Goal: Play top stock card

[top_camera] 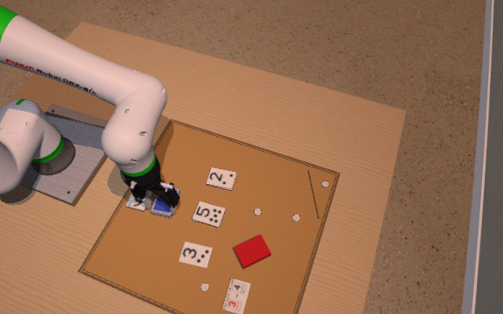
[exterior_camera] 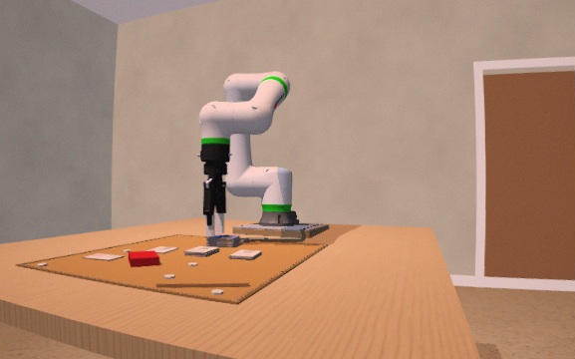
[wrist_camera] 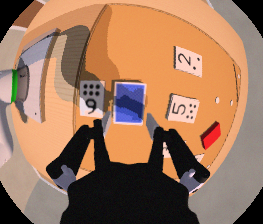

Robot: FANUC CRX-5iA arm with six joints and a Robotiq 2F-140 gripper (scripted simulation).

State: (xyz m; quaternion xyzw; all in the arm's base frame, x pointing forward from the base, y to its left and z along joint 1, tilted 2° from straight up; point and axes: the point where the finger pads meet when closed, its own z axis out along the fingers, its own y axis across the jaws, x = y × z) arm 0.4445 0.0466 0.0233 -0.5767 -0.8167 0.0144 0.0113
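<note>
The face-down stock (top_camera: 163,206), blue-backed, lies near the cloth's left edge, with a face-up black 9 waste card (top_camera: 138,202) just left of it. My gripper (top_camera: 159,198) points straight down over the stock, half open, with nothing between the fingers. In the wrist view the two fingertips straddle the near edge of the stock (wrist_camera: 130,103), and the 9 (wrist_camera: 91,98) sits beside the left finger. Three face-up piles show a black 2 (top_camera: 221,178), a black 5 (top_camera: 208,214) and a black 3 (top_camera: 195,255). From the side, the fingertips (exterior_camera: 214,226) hang just above the stock (exterior_camera: 224,240).
A red block (top_camera: 252,250) lies right of the 3 pile. A small reference card (top_camera: 236,296) sits at the cloth's front edge. Several white chips, such as one (top_camera: 257,212), and a thin stick (top_camera: 313,194) lie on the cloth's right side. The arm's base plate (top_camera: 65,148) is to the left.
</note>
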